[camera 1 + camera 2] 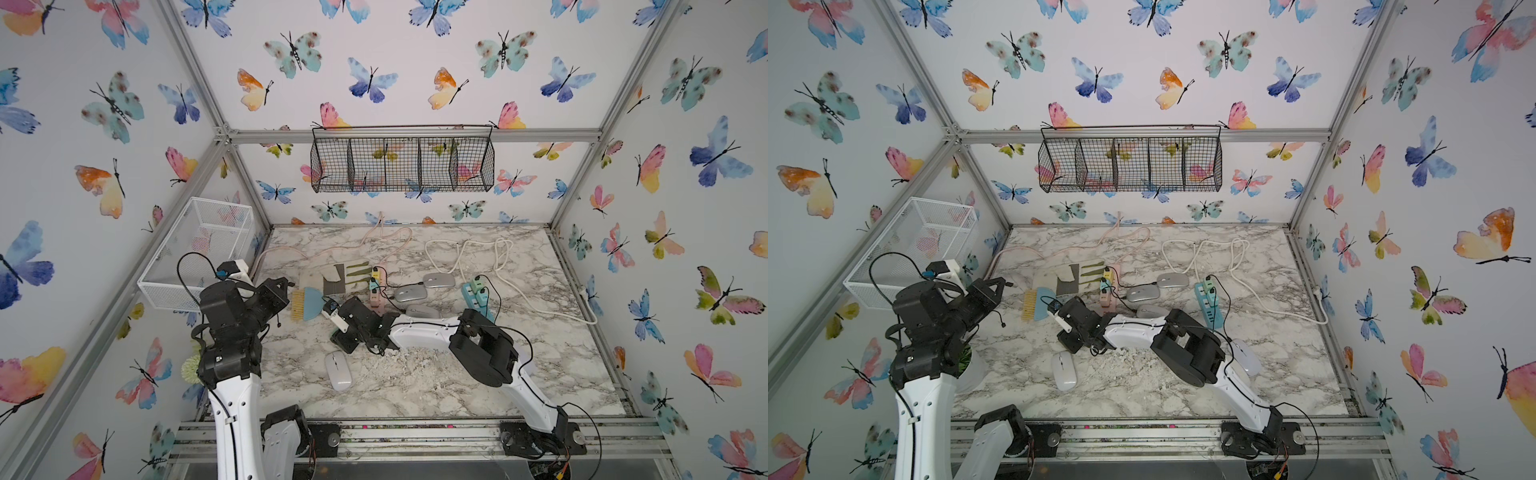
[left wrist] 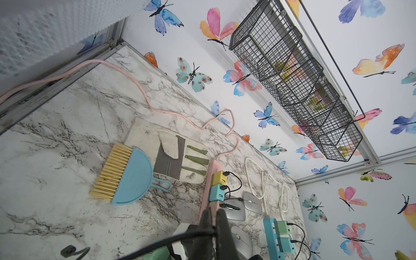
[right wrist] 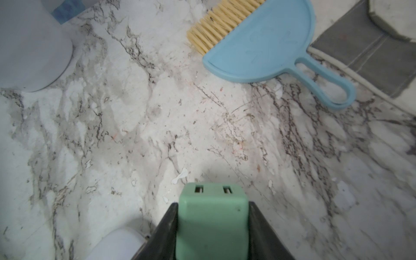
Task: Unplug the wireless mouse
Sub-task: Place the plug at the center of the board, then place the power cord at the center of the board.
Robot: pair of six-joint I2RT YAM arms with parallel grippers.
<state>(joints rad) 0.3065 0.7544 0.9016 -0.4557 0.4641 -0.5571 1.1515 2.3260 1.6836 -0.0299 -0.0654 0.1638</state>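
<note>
Clamped in the part-open right gripper [image 3: 212,204], the green charger block [image 3: 212,225] aimed its slots leftward; the nearby left gripper [image 2: 213,211] was shut, apparently pinching a black cable [image 2: 69,250].

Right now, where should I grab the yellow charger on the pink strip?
From above, straddling its black cable, which seems to leave the top. Pinch the yellow charger by the two sides facing across the pink strip; the teal charger crowds a third.

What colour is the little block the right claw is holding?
Mint green charger block, clearest in the right wrist view.
</note>
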